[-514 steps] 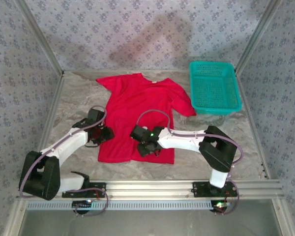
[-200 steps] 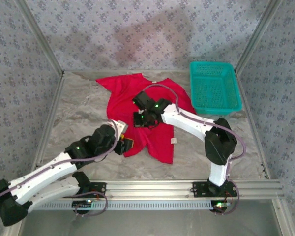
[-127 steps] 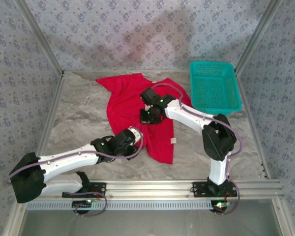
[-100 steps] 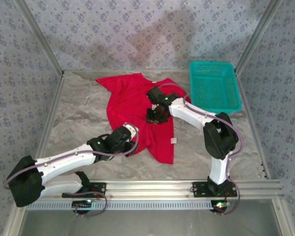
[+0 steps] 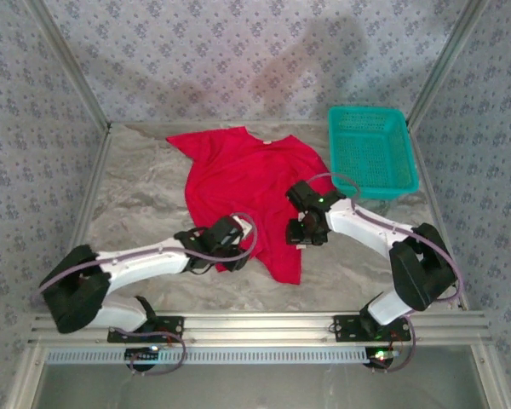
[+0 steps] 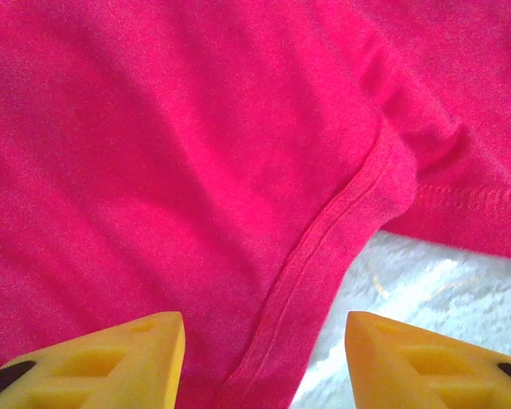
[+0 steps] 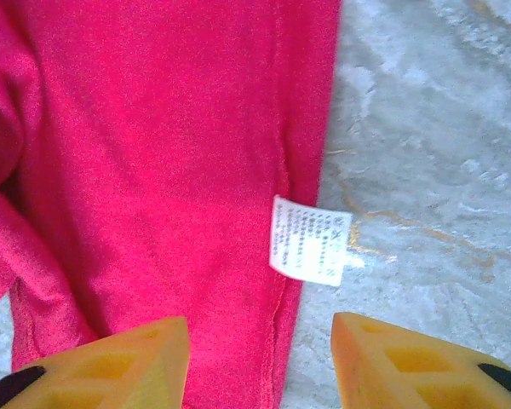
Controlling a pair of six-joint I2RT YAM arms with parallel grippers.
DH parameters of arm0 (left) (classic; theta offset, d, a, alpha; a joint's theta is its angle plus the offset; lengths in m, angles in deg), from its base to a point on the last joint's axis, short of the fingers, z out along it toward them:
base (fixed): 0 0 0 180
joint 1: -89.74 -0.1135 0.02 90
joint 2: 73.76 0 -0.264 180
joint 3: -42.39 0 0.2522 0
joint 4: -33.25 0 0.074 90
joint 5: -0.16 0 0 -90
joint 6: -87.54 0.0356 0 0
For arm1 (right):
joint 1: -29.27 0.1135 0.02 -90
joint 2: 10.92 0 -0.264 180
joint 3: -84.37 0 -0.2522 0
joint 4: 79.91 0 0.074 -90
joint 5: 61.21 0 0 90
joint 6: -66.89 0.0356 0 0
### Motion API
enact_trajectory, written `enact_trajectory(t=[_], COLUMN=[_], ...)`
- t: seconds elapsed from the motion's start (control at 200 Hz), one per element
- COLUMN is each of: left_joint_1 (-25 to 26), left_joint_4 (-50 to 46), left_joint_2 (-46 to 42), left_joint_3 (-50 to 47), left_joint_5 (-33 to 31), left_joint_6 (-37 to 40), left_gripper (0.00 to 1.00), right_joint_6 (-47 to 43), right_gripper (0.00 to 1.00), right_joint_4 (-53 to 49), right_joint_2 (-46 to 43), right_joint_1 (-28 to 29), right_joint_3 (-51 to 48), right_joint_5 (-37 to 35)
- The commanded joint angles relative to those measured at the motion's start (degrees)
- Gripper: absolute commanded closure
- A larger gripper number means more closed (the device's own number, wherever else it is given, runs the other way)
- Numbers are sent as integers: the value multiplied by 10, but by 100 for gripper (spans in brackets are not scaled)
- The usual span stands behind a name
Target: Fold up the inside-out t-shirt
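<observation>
Since half a second ago the right gripper (image 5: 305, 232) has drawn back from the middle of the t-shirt (image 5: 238, 175) to its right-hand edge, and the left gripper (image 5: 230, 244) has slid a little rightward along the lower hem. The shirt itself has not shifted in that time.

From above we see the whole garment: bright red and spread back side up across the middle of the table (image 5: 136, 196). Its sleeves lie toward the far wall, a small white neck tag (image 5: 270, 142) sits at the collar, and the lower left corner is pulled in. The teal mesh basket (image 5: 364, 109) stands just beside the right sleeve.

The left wrist camera gives what the overhead cannot. It shows the soft knit of the t-shirt (image 6: 170, 153), a raised double-stitched seam (image 6: 341, 213) running diagonally toward the fingers, and a fold lying over pale veined stone. The left gripper (image 6: 266, 332) has its yellow wedge-shaped fingers (image 6: 111, 354) apart, with nothing clamped.

The right wrist camera shows a white printed care label (image 7: 309, 239) sewn at the side seam, lapping onto the marbled tabletop (image 7: 426, 128). The right gripper (image 7: 260, 345) is likewise spread, straddling that edge of the t-shirt (image 7: 153, 153) and gripping nothing.
</observation>
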Motion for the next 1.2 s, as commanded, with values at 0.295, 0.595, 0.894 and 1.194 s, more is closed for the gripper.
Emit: enact_trajectory(t=[0.295,0.595,0.894,1.194], left_joint_1=[27,26,6,-35], left_joint_4=[53,45,-46,-152], left_joint_2=[99,131,109,12], left_joint_3=[74,91,150,200], left_joint_5=[-3,-22,-23,1], left_joint_6=[-1,0,-5,8], left_gripper=[41,68,100,100], right_joint_6=[4,6,21,77], right_gripper=[55,60,76,50], right_joint_4=[23,35,25,133], right_joint_2=[-5,4,-28,-56], right_joint_1=[-12,-13,23,126], right_joint_3=[-2,-7,-19,-54], right_joint_5=[2,12,19,18])
